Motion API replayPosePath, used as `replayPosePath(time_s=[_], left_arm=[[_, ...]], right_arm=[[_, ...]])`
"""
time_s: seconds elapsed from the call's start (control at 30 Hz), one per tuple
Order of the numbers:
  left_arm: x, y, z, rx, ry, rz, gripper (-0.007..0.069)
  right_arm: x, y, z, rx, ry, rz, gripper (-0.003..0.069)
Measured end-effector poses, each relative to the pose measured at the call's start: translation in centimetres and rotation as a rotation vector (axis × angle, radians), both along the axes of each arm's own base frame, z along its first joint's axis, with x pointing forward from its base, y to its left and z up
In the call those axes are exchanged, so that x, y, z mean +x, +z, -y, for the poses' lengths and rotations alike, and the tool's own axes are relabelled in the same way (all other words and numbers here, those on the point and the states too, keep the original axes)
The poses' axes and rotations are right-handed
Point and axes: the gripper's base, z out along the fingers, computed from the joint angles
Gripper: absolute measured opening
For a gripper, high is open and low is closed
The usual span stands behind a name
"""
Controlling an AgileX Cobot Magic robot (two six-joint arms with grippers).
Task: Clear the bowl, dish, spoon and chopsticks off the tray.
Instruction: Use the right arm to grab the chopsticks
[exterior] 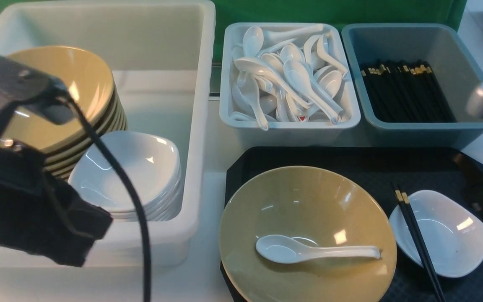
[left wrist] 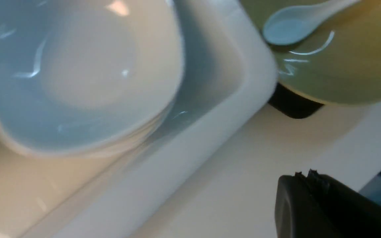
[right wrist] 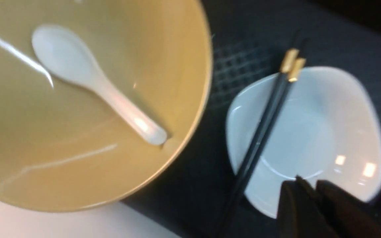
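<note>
Table (exterior: 206, 285): white, bearing black tray (exterior: 350, 161).
Backdrop (exterior: 308, 10): green.
Left gripper (left wrist: 304, 177): together, empty.
Right gripper (right wrist: 313, 185): blurred, cannot tell.

The tray (exterior: 350, 161) holds one bowl (exterior: 308, 201), one dish (exterior: 449, 235), one spoon (exterior: 308, 251), two chopsticks (exterior: 418, 240); three bins (exterior: 396, 42) nearby.

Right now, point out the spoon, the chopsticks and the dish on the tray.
spoon (exterior: 282, 249), front view, in its scoop.
chopsticks (exterior: 417, 240), front view, mid-shaft where they cross the dish.
dish (exterior: 451, 234), front view, on its inner floor.
</note>
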Motion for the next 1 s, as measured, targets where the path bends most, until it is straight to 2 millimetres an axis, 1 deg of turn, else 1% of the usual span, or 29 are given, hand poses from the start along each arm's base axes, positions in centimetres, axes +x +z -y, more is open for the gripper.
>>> replayPosePath(time_s=[0.03, 0.1, 0.2, 0.27, 0.3, 0.33, 0.43, 0.47, 0.5, 0.6, 0.63, 0.77, 0.9, 0.97, 1.0], left_arm=[[0.3, -0.2, 1.2, 0.004, -0.051, -0.007, -0.0011], [0.7, -0.5, 2.8, 0.008, -0.113, -0.016, -0.0011], [0.4, -1.2, 5.4, 0.014, -0.217, -0.026, -0.0011], [0.1, -1.6, 6.5, 0.017, -0.266, -0.030, -0.0011], [0.1, -1.7, 6.7, 0.018, -0.271, -0.031, -0.0011], [-0.2, -1.9, 7.4, 0.019, -0.305, -0.032, -0.0011], [-0.4, -2.0, 8.0, 0.015, -0.326, -0.027, -0.0011], [-0.4, -2.0, 8.2, 0.011, -0.327, -0.021, -0.0011], [-0.4, -2.0, 8.2, 0.011, -0.328, -0.022, -0.0011], [-0.2, -2.0, 8.2, 0.003, -0.323, -0.005, -0.0011], [-0.2, -2.0, 8.2, 0.003, -0.323, -0.005, -0.0011], [-0.1, -2.0, 8.2, 0.011, -0.321, 0.010, -0.0011], [0.0, -2.0, 8.1, 0.018, -0.320, 0.022, -0.0011], [0.0, -1.9, 8.2, 0.016, -0.318, 0.029, -0.0011], [0.1, -1.9, 8.2, 0.018, -0.318, 0.032, -0.0011]], right_arm=[[0.6, -0.7, -0.4, -0.016, -0.003, -0.031, 0.0165], [1.7, -1.9, -0.7, -0.047, -0.027, -0.076, 0.0227], [3.3, -3.6, -0.9, -0.089, -0.064, -0.115, 0.0350], [4.2, -4.7, -1.0, -0.102, -0.082, -0.135, 0.0416], [4.3, -4.8, -1.1, -0.102, -0.084, -0.138, 0.0421], [5.0, -5.6, -1.3, -0.102, -0.096, -0.149, 0.0454], [5.7, -6.8, -1.5, -0.105, -0.108, -0.171, 0.0475], [6.3, -7.8, -1.6, -0.107, -0.116, -0.187, 0.0479], [6.3, -7.9, -1.6, -0.108, -0.117, -0.189, 0.0479], [7.2, -9.6, -1.9, -0.119, -0.123, -0.214, 0.0482], [7.3, -9.7, -1.9, -0.117, -0.128, -0.214, 0.0482], [7.8, -11.1, -2.0, -0.124, -0.137, -0.241, 0.0477], [8.1, -12.0, -2.1, -0.129, -0.150, -0.261, 0.0438], [8.2, -12.3, -2.1, -0.132, -0.150, -0.267, 0.0399], [8.2, -12.3, -2.1, -0.132, -0.150, -0.268, 0.0364]])
